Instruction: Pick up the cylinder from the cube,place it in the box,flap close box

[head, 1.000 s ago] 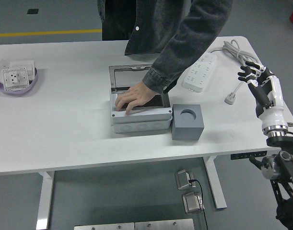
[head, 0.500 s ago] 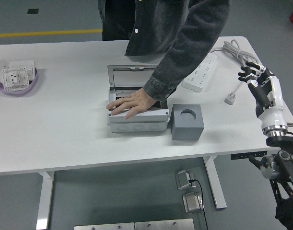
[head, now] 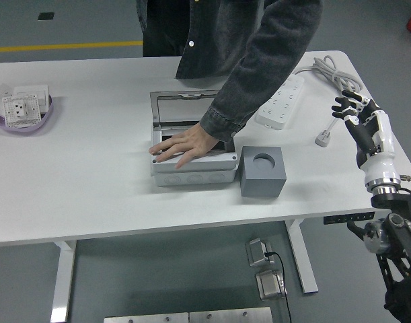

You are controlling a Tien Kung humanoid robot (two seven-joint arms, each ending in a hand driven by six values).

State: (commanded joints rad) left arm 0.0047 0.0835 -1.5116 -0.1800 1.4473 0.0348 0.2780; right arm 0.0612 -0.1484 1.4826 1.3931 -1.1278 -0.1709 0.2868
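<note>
At the desk's [head: 91, 182] far left lies a purple dish [head: 23, 120] holding white socket plates. Mid-desk sits the grey box [head: 192, 169], lid tipped back behind it; a person's hand [head: 181, 146] lies flat, fingers spread, across its open top, hiding the inside. Just right of the box, touching it, stands the grey cube [head: 262, 172], its round socket empty. The cylinder cannot be seen. A white power strip [head: 280, 102] lies beyond. At the right edge the robot's right hand [head: 358, 114] hovers, fingers loosely apart, holding nothing.
</note>
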